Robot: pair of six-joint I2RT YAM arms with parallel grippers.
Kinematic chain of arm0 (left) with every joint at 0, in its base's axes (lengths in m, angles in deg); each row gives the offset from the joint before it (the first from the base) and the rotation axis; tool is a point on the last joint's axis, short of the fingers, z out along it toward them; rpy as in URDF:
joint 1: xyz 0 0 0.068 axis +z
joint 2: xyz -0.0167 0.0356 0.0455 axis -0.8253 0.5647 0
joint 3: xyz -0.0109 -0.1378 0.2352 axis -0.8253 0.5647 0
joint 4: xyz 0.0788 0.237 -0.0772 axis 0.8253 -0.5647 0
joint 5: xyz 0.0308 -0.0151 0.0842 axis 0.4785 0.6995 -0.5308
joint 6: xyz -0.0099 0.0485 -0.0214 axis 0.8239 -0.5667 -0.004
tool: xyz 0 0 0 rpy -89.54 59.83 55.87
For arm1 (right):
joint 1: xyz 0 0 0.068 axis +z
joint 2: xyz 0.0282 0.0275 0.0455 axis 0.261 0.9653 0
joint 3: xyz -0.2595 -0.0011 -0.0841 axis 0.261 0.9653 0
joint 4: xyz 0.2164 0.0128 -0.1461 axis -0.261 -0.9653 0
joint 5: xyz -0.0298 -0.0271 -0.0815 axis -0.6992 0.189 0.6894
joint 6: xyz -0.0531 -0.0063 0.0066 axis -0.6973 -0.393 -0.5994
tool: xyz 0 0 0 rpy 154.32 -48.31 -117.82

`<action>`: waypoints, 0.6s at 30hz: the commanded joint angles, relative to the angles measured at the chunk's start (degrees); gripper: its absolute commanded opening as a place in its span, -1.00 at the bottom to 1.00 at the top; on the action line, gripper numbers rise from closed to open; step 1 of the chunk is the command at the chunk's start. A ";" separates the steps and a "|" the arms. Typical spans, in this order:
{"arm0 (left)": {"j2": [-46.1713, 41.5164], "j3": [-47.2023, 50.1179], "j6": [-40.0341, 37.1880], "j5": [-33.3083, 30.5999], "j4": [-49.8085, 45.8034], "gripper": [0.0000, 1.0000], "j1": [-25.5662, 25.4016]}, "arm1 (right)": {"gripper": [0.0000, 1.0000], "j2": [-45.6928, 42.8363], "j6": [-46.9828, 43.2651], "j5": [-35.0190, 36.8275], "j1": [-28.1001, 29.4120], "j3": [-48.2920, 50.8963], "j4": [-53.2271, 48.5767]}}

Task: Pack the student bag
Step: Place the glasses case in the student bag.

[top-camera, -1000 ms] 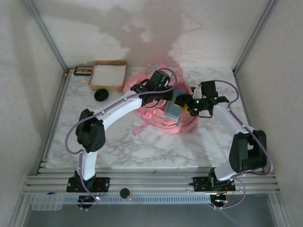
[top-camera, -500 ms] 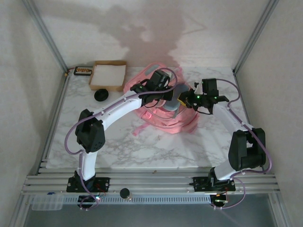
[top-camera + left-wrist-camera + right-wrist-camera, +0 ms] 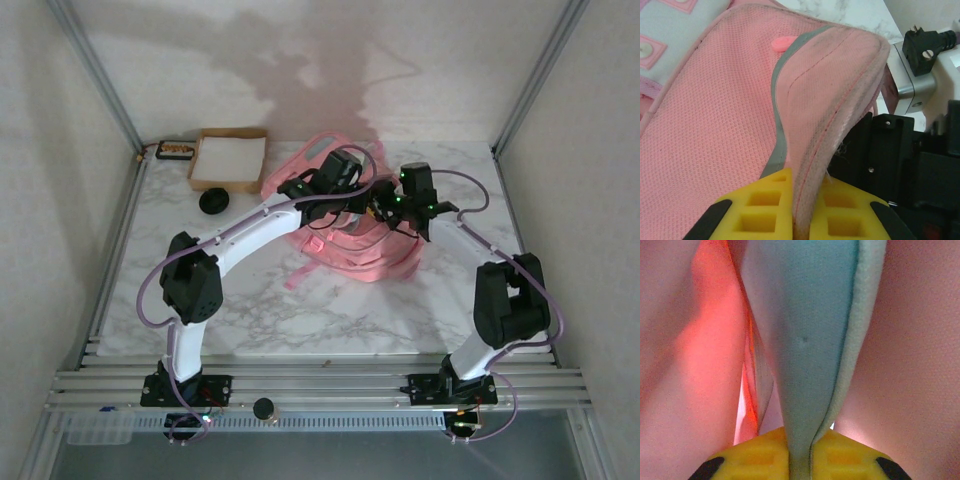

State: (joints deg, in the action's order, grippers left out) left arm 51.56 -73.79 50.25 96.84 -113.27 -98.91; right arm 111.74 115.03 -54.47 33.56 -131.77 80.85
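Top view: student bag (image 3: 345,245) right of cardboard box (image 3: 228,158); left gripper (image 3: 352,192) and right gripper (image 3: 385,205) both over the bag.
Left wrist: left gripper (image 3: 799,210) pinched on the bag's pink edge (image 3: 830,90).
Right wrist: right gripper (image 3: 800,460) clamps grey-blue fabric item (image 3: 805,340), bag's pink fabric (image 3: 910,365) on either side.

Student bag (image 3: 345,252): soft pink fabric w/ grey-white panels, lying slumped centre-back. Pink mesh edge (image 3: 830,100) lifted up.
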 commanded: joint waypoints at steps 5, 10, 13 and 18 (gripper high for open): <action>-4.26 -4.28 3.82 5.62 5.07 -1.00 -1.77 | 0.08 -1.33 -0.55 3.92 0.42 3.73 17.05; -3.67 -4.11 3.68 5.18 5.51 -1.00 -0.93 | 0.33 -7.10 -3.43 -0.87 -1.93 7.20 12.33; -3.86 -3.88 4.02 4.44 5.18 -1.00 -0.49 | 0.41 -9.63 -6.76 -2.04 -2.78 7.04 3.27; -4.45 -2.80 4.21 5.13 6.26 -1.00 -0.48 | 0.30 -11.77 -7.23 -7.25 -2.71 10.00 1.61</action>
State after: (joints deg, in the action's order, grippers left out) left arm 51.04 -74.88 53.55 99.86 -112.57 -99.04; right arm 102.67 109.94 -55.78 30.48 -122.48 83.52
